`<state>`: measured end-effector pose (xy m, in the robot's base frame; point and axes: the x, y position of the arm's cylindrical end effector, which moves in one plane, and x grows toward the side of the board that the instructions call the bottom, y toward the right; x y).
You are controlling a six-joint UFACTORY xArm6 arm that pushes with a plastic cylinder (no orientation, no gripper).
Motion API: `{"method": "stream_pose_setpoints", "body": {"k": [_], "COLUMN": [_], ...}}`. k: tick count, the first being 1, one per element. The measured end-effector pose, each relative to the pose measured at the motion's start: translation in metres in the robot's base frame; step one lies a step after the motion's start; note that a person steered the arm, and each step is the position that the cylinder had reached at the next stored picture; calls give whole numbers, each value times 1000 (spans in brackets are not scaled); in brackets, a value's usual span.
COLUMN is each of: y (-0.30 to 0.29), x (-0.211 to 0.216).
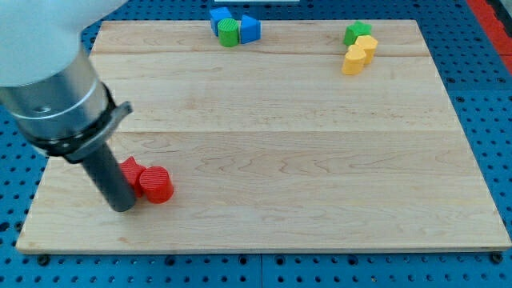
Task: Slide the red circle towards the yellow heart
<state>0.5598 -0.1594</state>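
Observation:
The red circle (156, 184) lies at the board's bottom left. My tip (122, 208) stands just to its left, touching or almost touching it, and partly covers the red star (130, 168) behind it. The yellow heart (365, 46) sits at the top right, far from the red circle, with another yellow block (353, 60) at its upper right and a green block (357, 32) just above.
Two blue blocks (250, 28) (218, 15) and a green cylinder (230, 33) cluster at the top middle. The wooden board (280, 144) lies on a blue pegboard. The arm's pale body (48, 72) covers the left edge.

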Motion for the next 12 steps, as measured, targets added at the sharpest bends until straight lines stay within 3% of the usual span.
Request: {"method": "stream_pose_setpoints", "body": {"k": [5, 7, 8, 11, 12], "y": [127, 105, 120, 240, 171], "x": [-51, -167, -204, -273, -248]}}
